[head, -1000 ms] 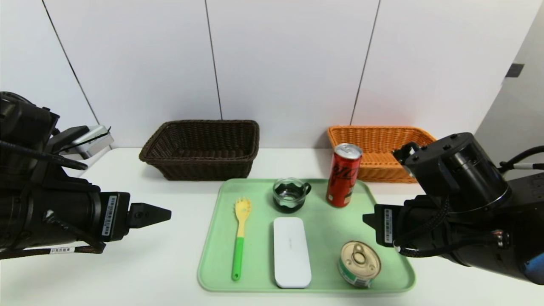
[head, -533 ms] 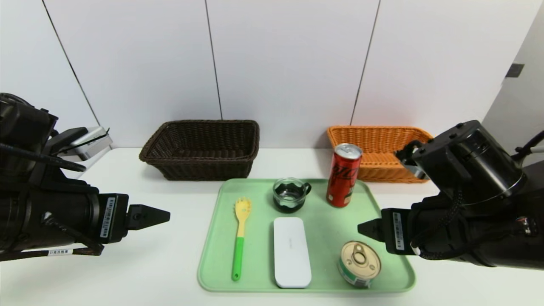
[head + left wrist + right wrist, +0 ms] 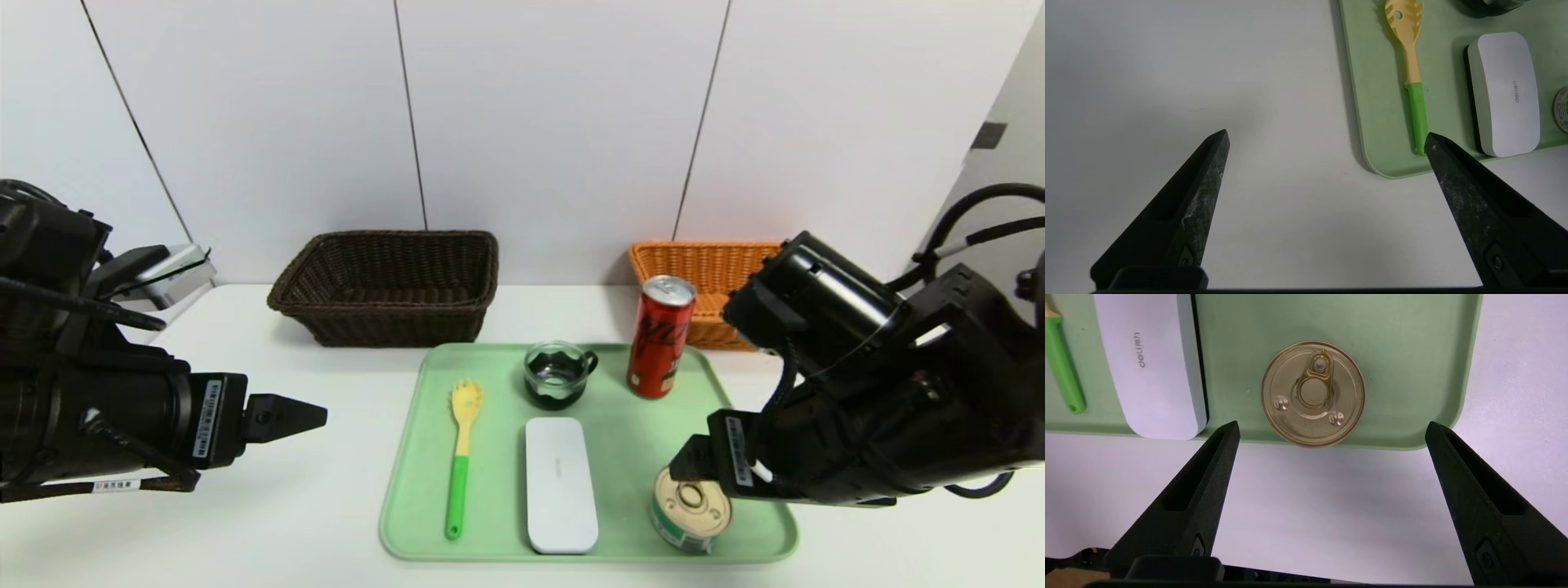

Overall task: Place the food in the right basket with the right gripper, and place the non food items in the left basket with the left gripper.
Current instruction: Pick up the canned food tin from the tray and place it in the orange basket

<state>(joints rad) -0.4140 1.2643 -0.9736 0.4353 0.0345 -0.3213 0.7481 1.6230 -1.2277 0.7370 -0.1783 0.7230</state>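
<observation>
Hovering near tin (image 3: 1313, 394) on green tray (image 3: 1404, 375): right pincer (image 3: 1332, 424), spread wide, grasping nothing (can (image 3: 660, 339) upright on tray too).

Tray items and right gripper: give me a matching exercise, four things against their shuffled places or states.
Things
1. Round tin
2. Drink can
3. Pasta spoon
4. Right gripper

Places or states
A. upright, in front of the orange basket
B. jaws open, nothing between them gripped
C. lying with its green handle toward the robot
D. on the tray, gold pull-tab lid facing up

Right pairs: 1-D, 2-A, 3-C, 4-B
</observation>
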